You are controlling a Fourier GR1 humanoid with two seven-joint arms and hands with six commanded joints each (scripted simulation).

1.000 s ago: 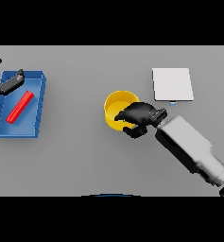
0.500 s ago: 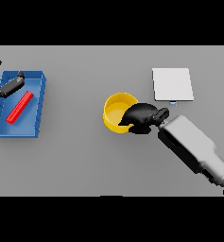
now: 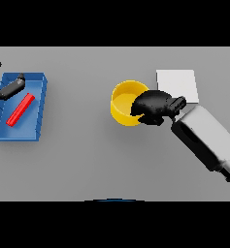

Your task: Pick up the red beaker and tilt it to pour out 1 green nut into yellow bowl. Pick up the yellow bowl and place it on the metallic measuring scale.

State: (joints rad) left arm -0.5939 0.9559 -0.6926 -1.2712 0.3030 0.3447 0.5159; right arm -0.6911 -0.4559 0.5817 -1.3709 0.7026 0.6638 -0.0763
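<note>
Since the earlier frames, the yellow bowl (image 3: 125, 102) and the right hand (image 3: 153, 106) gripping it have shifted slightly up and to the right, closer to the white scale (image 3: 180, 84); the rest of the scene is unchanged.

At the far left edge of the frame, the left hand (image 3: 5, 88) shows over the upper left corner of a blue tray (image 3: 38, 107), its fingers spread and relaxed, holding nothing. Inside the tray lies a red stick-shaped object (image 3: 21, 109), set at a slant; no beaker can be made out as such.

Right of centre, the yellow bowl sits upright with its opening facing up. Whether anything lies inside it cannot be told. The right hand is curled over the bowl's right rim, fingers reaching into it and clamped on the wall. Its white and grey arm runs off toward the lower right of the frame.

Just beyond the hand, in the upper right, the flat white scale rests on the grey table (image 3: 97, 164), partly covered by the hand.
</note>
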